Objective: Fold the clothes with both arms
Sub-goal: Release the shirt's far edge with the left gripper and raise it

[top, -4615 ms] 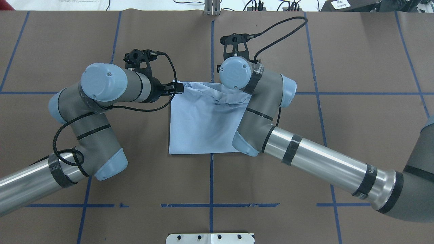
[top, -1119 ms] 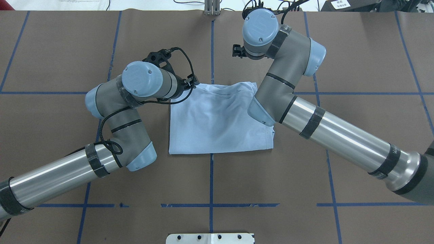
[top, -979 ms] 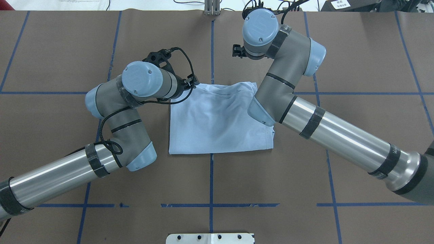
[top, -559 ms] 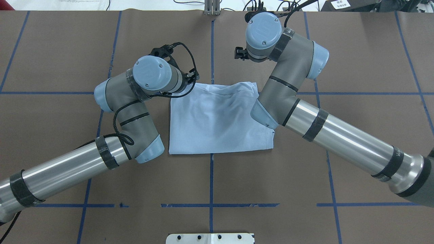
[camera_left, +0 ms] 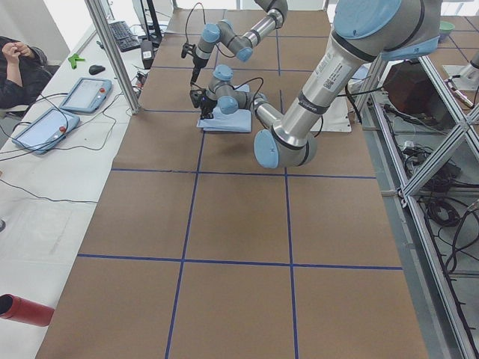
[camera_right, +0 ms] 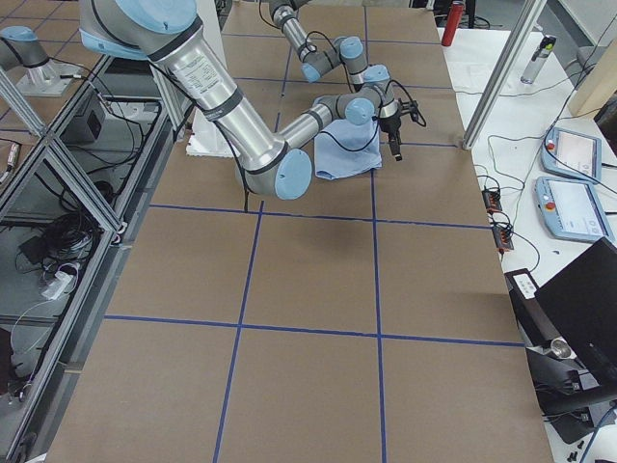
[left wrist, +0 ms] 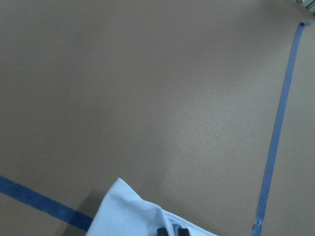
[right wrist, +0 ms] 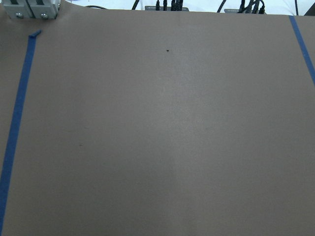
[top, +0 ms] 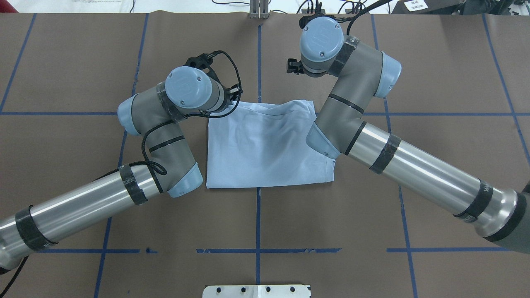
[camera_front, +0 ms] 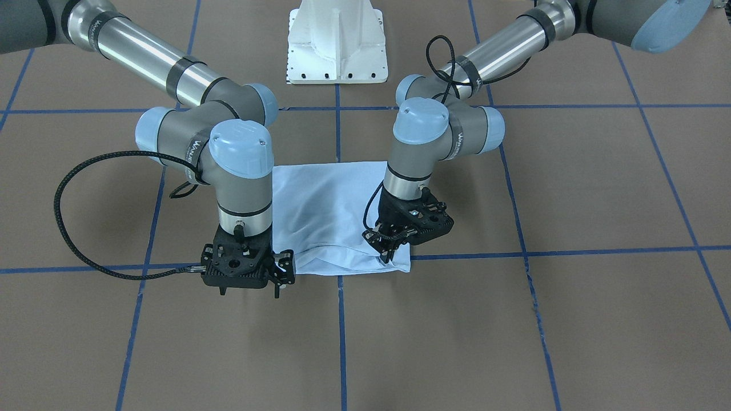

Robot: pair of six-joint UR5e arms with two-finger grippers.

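Note:
The pale light-blue T-shirt (camera_front: 325,211) lies folded in a flat rectangle mid-table (top: 265,149). Its print and neck label are hidden. My left gripper (camera_front: 390,257) points down at the shirt's far corner on my left side. In the left wrist view its fingertips (left wrist: 181,231) stand close together on the cloth (left wrist: 128,211), closing on it. In the overhead view the left gripper (top: 236,94) is partly hidden under its wrist. My right gripper (camera_front: 282,274) is open and empty, raised over bare table just beyond the shirt's far edge (top: 292,67). The right wrist view shows mostly table.
The white pedestal base (camera_front: 337,45) stands at my side of the table. Blue tape lines (top: 258,215) grid the brown table cover. A metal bracket (top: 258,10) sits at the far edge. An operator (camera_left: 15,67) and tablets (camera_left: 82,93) are beyond it.
The right gripper has let go of the shirt's far edge and moved up and away past it. The shirt now lies flat. The left wrist has swung upright over its corner.

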